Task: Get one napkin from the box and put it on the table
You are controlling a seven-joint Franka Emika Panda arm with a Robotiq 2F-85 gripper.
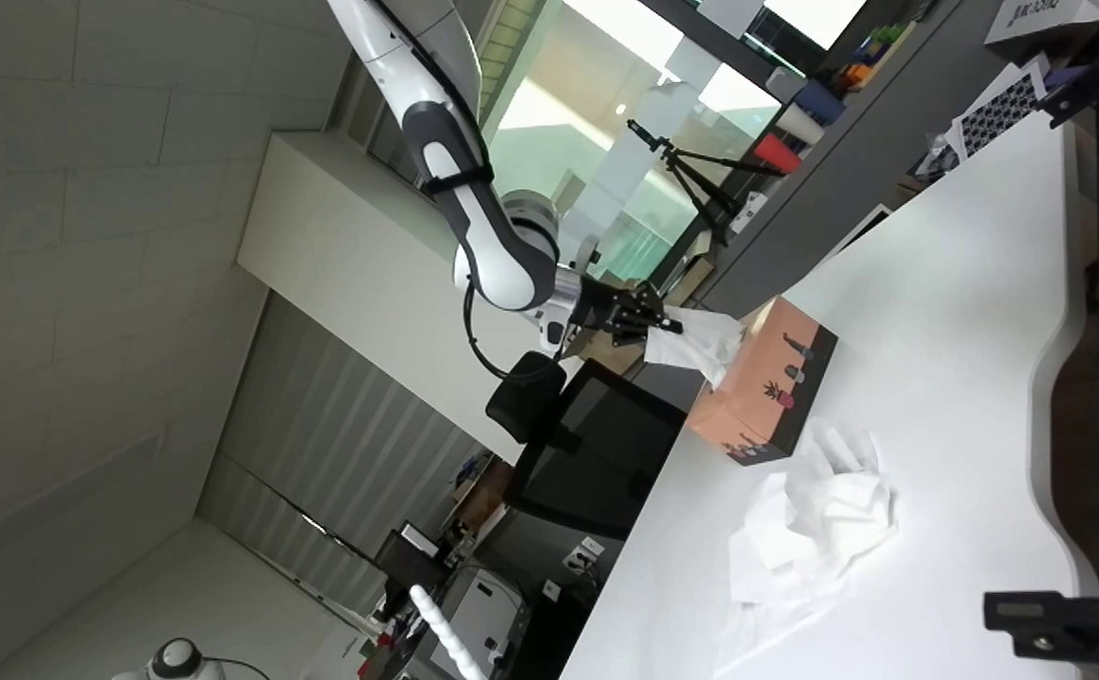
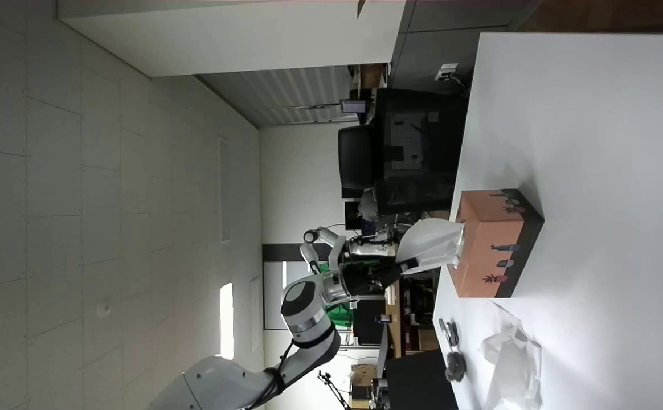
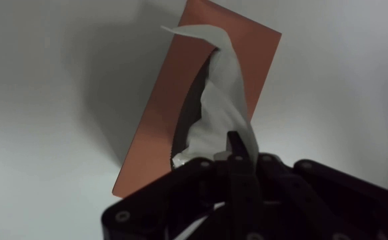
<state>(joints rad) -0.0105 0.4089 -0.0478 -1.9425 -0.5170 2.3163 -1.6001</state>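
I hold the gripper (image 1: 668, 327) above the box (image 1: 757, 387), its fingers pinching a white napkin (image 1: 701, 342) by its upper part; the napkin's lower end runs down into the box. The box stands on the table (image 1: 946, 283) close to the edge facing the black chair (image 1: 597, 449). In both exterior views, crumpled tissue (image 1: 823, 519) lies near the box; whether one sheet or several, I cannot tell.

We saw a smooth table (image 2: 610, 171) with a soft sheen; near its edge, the box (image 2: 492, 239) looked like matt printed card, the napkin (image 2: 429, 246) like thin, creased paper.
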